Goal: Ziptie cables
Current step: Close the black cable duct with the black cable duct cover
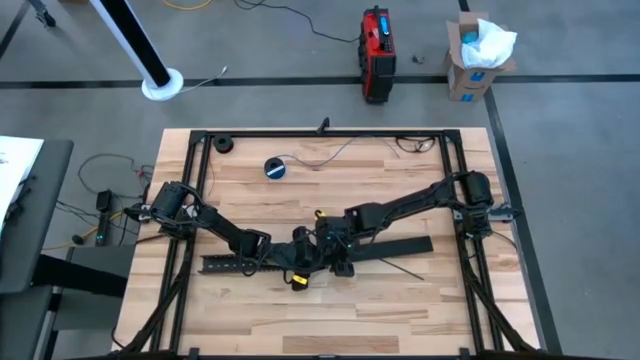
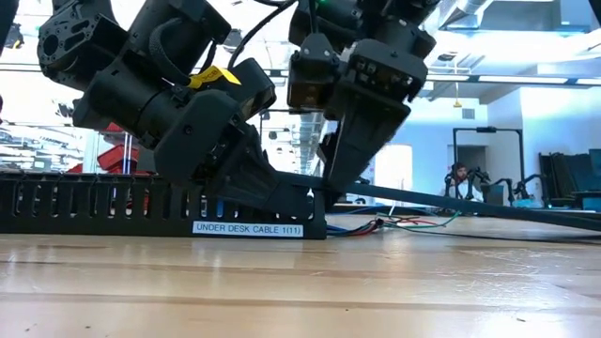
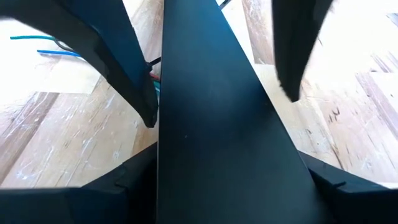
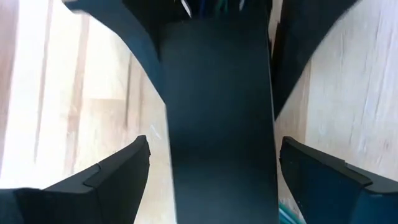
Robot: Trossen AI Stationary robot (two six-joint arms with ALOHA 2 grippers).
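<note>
A long flat black strip (image 1: 400,247) runs from the table's middle toward the right. Its left end meets a black slotted duct (image 2: 94,207) labelled "UNDER DESK CABLE". Thin coloured cables (image 2: 399,223) lie on the wood behind the strip and show as blue wires (image 3: 37,46) in the left wrist view. Both grippers stand over the strip's left end. My right gripper (image 4: 217,81) is shut across the strip. My left gripper (image 3: 217,106) is open, a finger on either side of the strip; whether one finger touches it, I cannot tell. My right gripper pinches the strip's two long edges (image 4: 268,93) between its two fingers, close to the end by the duct. The fingers (image 4: 140,37) come down from above and lie across the strip. That end (image 2: 329,192) is held a little above the table, and the strip slopes down to the wood on the right.
A small blue-and-black roll (image 1: 276,168) lies at the far middle of the table. The black frame rails (image 1: 195,180) run along the left, right and far sides. Bare wood lies along the near edge (image 1: 330,320).
</note>
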